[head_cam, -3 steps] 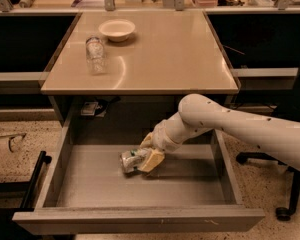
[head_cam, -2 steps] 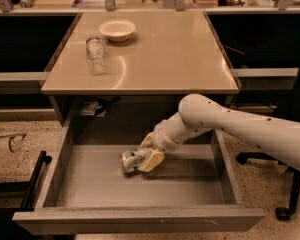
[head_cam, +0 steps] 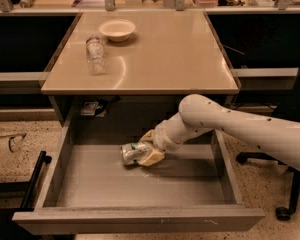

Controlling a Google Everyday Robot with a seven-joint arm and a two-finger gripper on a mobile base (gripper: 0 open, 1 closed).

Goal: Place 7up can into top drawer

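1. The gripper [head_cam: 146, 148] is inside the top drawer [head_cam: 100, 186], low over the floor near its middle. Its two tan, blunt fingers [head_cam: 152, 157] are opening to let go of the 7up can [head_cam: 132, 153].
2. There is one 7up can. It is crumpled silver metal with green and white patches and lies on its side, touching the drawer floor. Its lettering cannot be read.
3. The arm [head_cam: 240, 124] is one smooth, rounded, off-white shell dotted with small dark spots. It reaches in from the right over the drawer's side wall.
4. One top drawer is pulled out. It is a wide box of dull grey metal with a flat, scuffed floor and tall, straight sides.
5. Above the drawer is one tabletop [head_cam: 170, 54], a smooth, glossy beige slab.
6. On the tabletop stand one clear glass jar [head_cam: 95, 55], upright near the left edge, and one shallow, pale round bowl [head_cam: 117, 29] behind it, apart from the jar.
7. The speckled floor [head_cam: 10, 159] surrounds the unit.
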